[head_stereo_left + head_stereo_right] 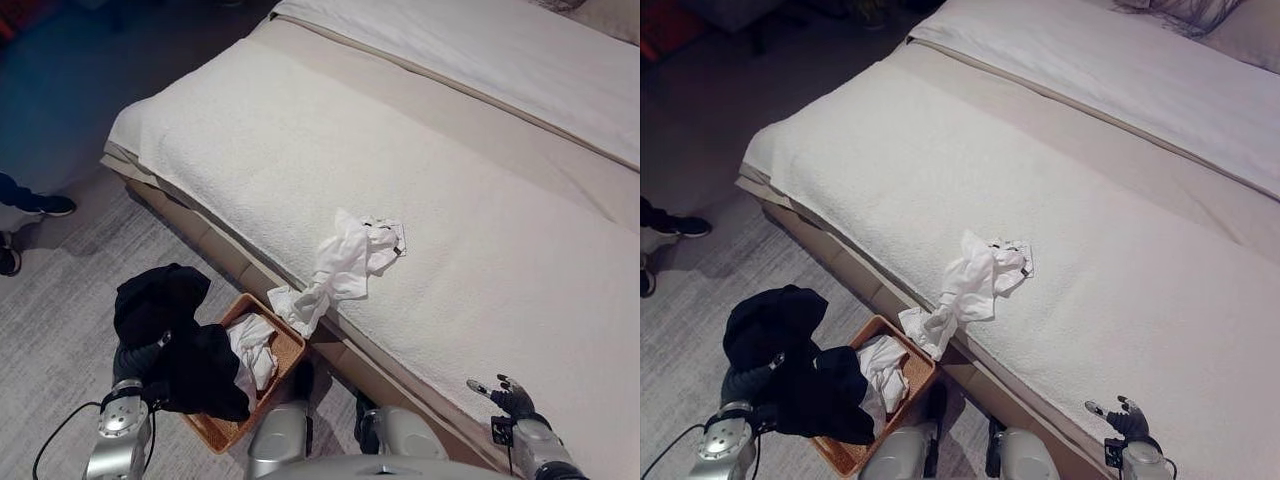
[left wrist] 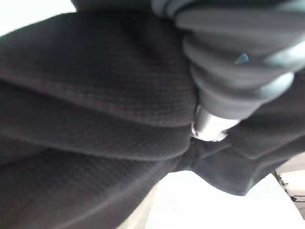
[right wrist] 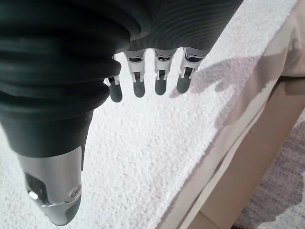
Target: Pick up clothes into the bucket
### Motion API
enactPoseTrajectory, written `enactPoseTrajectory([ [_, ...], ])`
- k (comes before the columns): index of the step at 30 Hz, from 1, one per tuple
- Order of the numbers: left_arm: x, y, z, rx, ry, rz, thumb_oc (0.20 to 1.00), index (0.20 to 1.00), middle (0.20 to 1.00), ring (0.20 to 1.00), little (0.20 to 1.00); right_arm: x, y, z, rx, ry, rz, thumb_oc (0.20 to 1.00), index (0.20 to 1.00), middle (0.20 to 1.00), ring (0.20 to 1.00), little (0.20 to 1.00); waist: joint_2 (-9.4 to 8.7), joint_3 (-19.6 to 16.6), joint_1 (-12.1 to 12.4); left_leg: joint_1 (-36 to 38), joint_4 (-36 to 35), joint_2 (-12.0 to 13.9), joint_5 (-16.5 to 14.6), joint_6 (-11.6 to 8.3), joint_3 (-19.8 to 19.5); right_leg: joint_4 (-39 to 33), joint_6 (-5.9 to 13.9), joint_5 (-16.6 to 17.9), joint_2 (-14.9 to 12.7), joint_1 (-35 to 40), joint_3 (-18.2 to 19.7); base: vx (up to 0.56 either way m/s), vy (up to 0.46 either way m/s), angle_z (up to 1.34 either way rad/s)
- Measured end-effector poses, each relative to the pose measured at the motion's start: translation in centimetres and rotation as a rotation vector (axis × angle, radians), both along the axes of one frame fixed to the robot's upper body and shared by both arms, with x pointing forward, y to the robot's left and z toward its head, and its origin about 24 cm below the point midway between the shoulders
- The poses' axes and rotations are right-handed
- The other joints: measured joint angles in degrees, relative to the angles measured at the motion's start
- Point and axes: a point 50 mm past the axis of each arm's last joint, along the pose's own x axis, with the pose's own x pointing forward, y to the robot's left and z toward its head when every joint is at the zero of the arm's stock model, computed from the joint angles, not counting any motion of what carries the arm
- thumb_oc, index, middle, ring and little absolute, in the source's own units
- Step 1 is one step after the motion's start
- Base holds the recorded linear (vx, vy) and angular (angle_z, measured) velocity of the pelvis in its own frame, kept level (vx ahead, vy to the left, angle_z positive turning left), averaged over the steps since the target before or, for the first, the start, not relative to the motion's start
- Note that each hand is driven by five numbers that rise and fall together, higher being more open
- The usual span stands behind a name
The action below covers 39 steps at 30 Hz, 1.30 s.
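Note:
A black garment (image 1: 165, 320) hangs bunched over my left hand (image 2: 238, 71), just above and left of the brown wicker basket (image 1: 292, 347) on the floor by the bed. Part of it droops into the basket beside a white cloth (image 1: 255, 352) lying inside. A white garment (image 1: 345, 262) lies crumpled on the bed's near edge, one end trailing down over the side toward the basket. My right hand (image 3: 147, 78) hovers open over the white bedspread near the bed's front edge, far right of the white garment and holding nothing.
The large bed (image 1: 450, 180) with a white textured cover takes up the middle and right. Grey carpet (image 1: 70, 310) lies to the left. A person's dark shoes (image 1: 45, 205) stand at the far left on the floor.

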Motion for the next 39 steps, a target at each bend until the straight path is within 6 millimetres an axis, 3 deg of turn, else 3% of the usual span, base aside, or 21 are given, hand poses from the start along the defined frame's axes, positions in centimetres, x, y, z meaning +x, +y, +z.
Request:
enactPoseTrajectory([
  [13, 0.8, -0.3, 0.2, 0.016, -0.01, -0.009, 0.2, 0.2, 0.2, 0.2, 0.2, 1.1, 0.1, 0.4, -0.019, -0.023, 0.01, 1.0, 1.0, 1.0, 1.0, 1.0, -0.03, 0.02, -0.13, 0.09, -0.05, 0.06, 0.01, 0.01, 0.6, -0.3, -0.01, 0.01, 0.08, -0.09, 0.58, -0.01, 0.003, -0.01],
  [18, 1.7, -0.5, -0.6, 0.025, 0.035, -0.028, 0.2, 0.2, 0.2, 0.2, 0.2, 3.3, 0.4, 1.3, -0.023, -0.083, 0.033, 1.0, 1.0, 1.0, 1.0, 1.0, -0.15, 1.14, -1.23, -2.36, 0.57, 0.15, 0.01, 0.0, 0.8, 1.09, 0.14, -0.09, 0.05, -3.08, 0.8, -0.07, 0.02, -0.04],
  [24, 5.2, -1.2, -0.3, 0.137, 0.08, -0.059, 0.2, 0.2, 0.2, 0.2, 0.2, 6.8, 0.9, 3.4, -0.053, -0.211, 0.081, 1.0, 1.0, 1.0, 1.0, 1.0, -1.31, 8.09, -2.28, -10.47, 7.1, -0.71, -0.33, -0.01, 2.19, 10.02, -0.41, -1.05, -1.24, -12.75, 2.45, -0.08, 0.059, -0.09],
  [28, 7.3, -1.6, 0.3, 0.163, 0.061, -0.055, 0.2, 0.2, 0.2, 0.2, 0.2, 9.8, 0.6, 5.9, -0.107, -0.31, 0.128, 1.0, 1.0, 1.0, 1.0, 1.0, -1.61, 12.24, -3.16, -18.37, 15.79, -1.4, -3.31, 1.26, 3.45, 17.06, -1.25, -2.69, -1.88, -20.46, 4.28, -0.11, 0.07, -0.18],
  [29, 8.0, -1.8, 0.6, 0.171, 0.055, -0.057, 0.2, 0.2, 0.2, 0.2, 0.2, 10.7, 0.6, 6.6, -0.118, -0.342, 0.131, 1.0, 1.0, 1.0, 1.0, 1.0, -1.83, 13.3, -4.56, -20.58, 17.57, -1.4, -3.74, 1.26, 4.03, 18.72, -1.25, -2.69, -1.96, -22.71, 4.77, -0.08, 0.054, -0.26],
  [35, 10.5, -2.5, 2.3, 0.206, 0.005, -0.078, 0.2, 0.2, 0.2, 0.2, 0.2, 12.5, 0.7, 8.8, -0.144, -0.45, 0.144, 1.0, 1.0, 1.0, 1.0, 1.0, -2.93, 14.69, -6.39, -31.72, 27.28, -1.49, -6.69, 1.64, 4.94, 26.1, -1.95, -4.48, -2.18, -33.51, 6.29, -0.04, 0.047, -0.09],
  [39, 11.0, -0.2, 3.6, 0.275, 0.024, -0.018, 0.2, 0.2, 0.2, 0.2, 0.2, 13.6, 1.0, 10.6, -0.156, -0.542, 0.172, 1.0, 1.0, 1.0, 1.0, 1.0, -3.65, 14.77, -7.3, -41.13, 34.92, -0.94, -8.83, 1.77, 4.83, 31.24, -1.98, -4.67, -1.51, -41.97, 6.9, 0.0, 0.047, -0.2],
])
